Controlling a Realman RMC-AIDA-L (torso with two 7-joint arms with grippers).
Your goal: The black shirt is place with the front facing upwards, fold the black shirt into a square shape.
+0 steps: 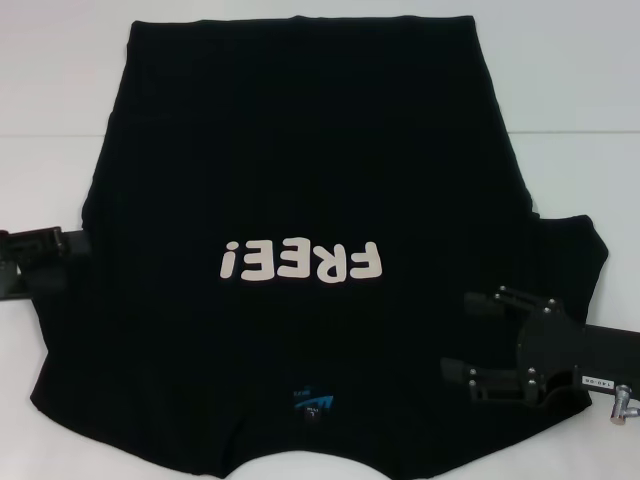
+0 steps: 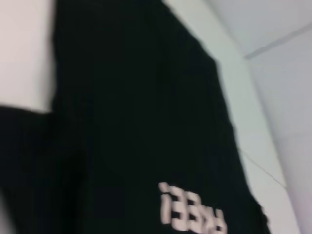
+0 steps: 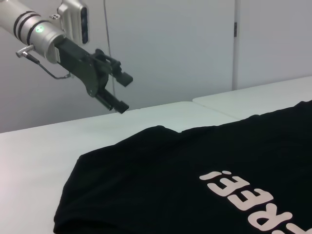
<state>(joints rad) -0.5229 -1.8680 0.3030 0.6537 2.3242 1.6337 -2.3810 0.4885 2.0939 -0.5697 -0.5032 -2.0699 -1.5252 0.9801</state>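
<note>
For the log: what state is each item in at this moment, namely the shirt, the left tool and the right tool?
Large black cloth T-shirt with cream "FREE!" lettering: spread flat, front up, unfolded, both sleeves out.
White table: bears the shirt.
Left tool: open, raised above the table beside the shirt's left sleeve, holding nothing.
Right tool: open, over the shirt near its right sleeve, holding nothing.

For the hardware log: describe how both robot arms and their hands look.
The left hand is black with two jointed, blocky-tipped fingers, on a silver wrist with black rings, a green light and a thin grey cable. The right hand is the same black build, with a small white label and a silver plug at its wrist.
</note>
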